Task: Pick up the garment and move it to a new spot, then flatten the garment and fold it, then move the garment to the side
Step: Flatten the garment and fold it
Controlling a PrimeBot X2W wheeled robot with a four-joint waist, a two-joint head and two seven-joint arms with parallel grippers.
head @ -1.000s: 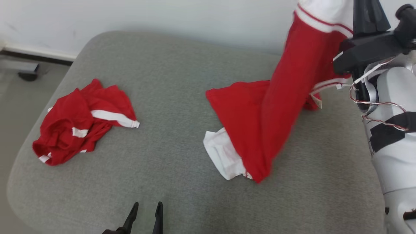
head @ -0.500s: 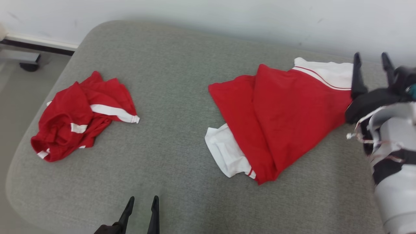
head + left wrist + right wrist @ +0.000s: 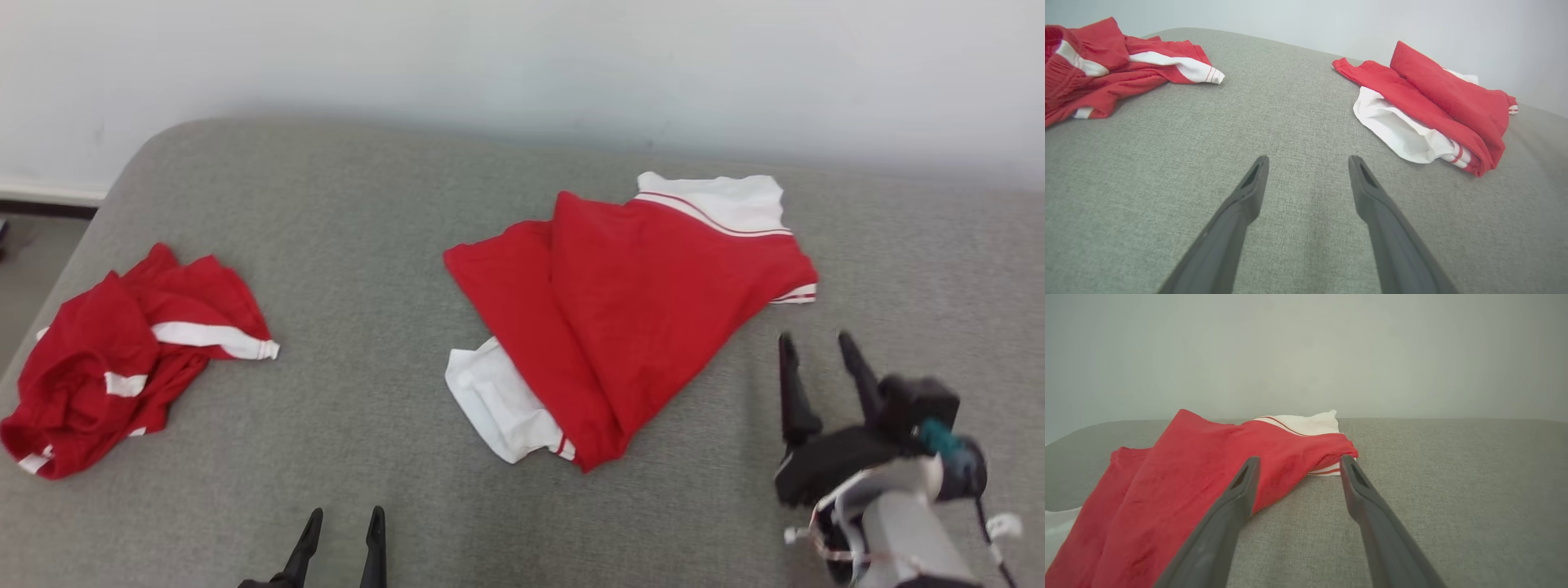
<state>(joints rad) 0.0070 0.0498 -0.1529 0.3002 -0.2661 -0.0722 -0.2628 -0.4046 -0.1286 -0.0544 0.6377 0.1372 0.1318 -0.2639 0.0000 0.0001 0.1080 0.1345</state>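
A red garment with white trim [image 3: 620,310] lies folded over itself near the middle of the grey cushion [image 3: 392,245]; it also shows as the red garment [image 3: 1437,106] and the red garment [image 3: 1200,473] in the wrist views. My right gripper [image 3: 816,339] stands open just to its lower right, apart from the cloth, with nothing between its fingers. In the right wrist view the right gripper [image 3: 1298,459] points at the garment's far right end. My left gripper [image 3: 343,514] is open at the front edge, and the left gripper [image 3: 1308,159] hovers over bare cushion.
A second red and white garment [image 3: 122,359] lies crumpled at the cushion's left end, seen too as the crumpled garment [image 3: 1106,61]. A pale wall [image 3: 522,65] runs behind the cushion. Floor [image 3: 33,245] shows at the far left.
The right gripper let go of the garment, which dropped flat onto the cushion, and the arm drew back toward the front. The head camera shifted, so the whole picture moved.
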